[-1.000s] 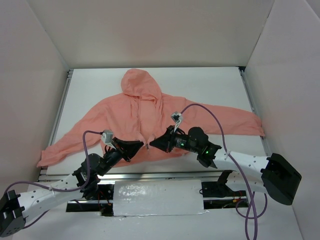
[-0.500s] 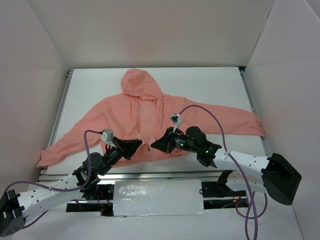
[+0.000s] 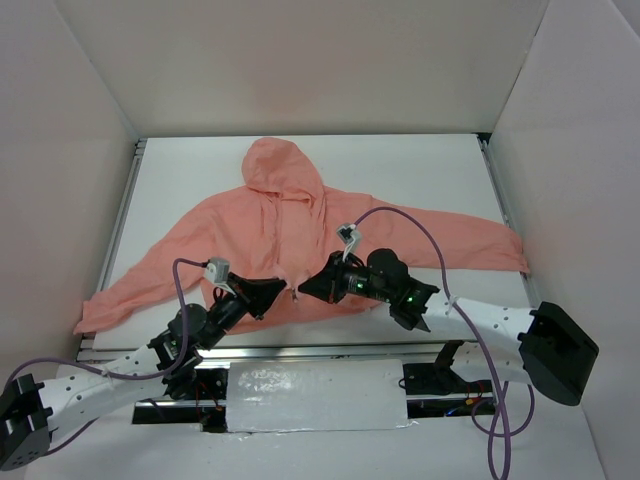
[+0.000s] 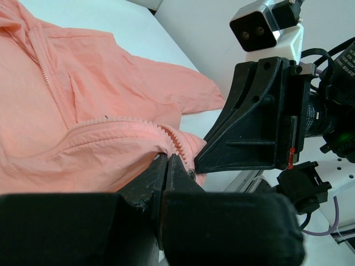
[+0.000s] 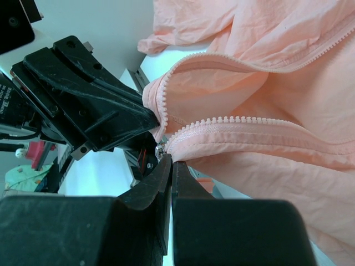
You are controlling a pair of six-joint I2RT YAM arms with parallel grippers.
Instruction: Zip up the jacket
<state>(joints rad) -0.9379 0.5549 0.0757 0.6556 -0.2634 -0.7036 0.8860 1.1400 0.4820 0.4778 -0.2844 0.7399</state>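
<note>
The salmon-pink jacket point(image 3: 280, 225) lies face up on the white table, hood at the far side and sleeves spread out. Its zipper is open along the lower front. My left gripper point(image 3: 284, 288) is shut on the jacket's bottom hem beside the zipper teeth point(image 4: 168, 158). My right gripper point(image 3: 304, 287) is shut on the other zipper edge at the hem point(image 5: 172, 162), right by the small metal slider point(image 5: 161, 149). The two grippers face each other, nearly touching, and hold the hem lifted well off the table. The jacket fills the left wrist view point(image 4: 83, 111) and the right wrist view point(image 5: 266, 100).
White walls enclose the table on the left, far and right sides. Metal rails run along the left edge point(image 3: 125, 215) and the right edge point(image 3: 505, 210). A white wrapped bar point(image 3: 315, 395) lies between the arm bases. The sleeve ends reach both rails.
Both grippers stay shut at the hem. The right gripper has hardly moved.
</note>
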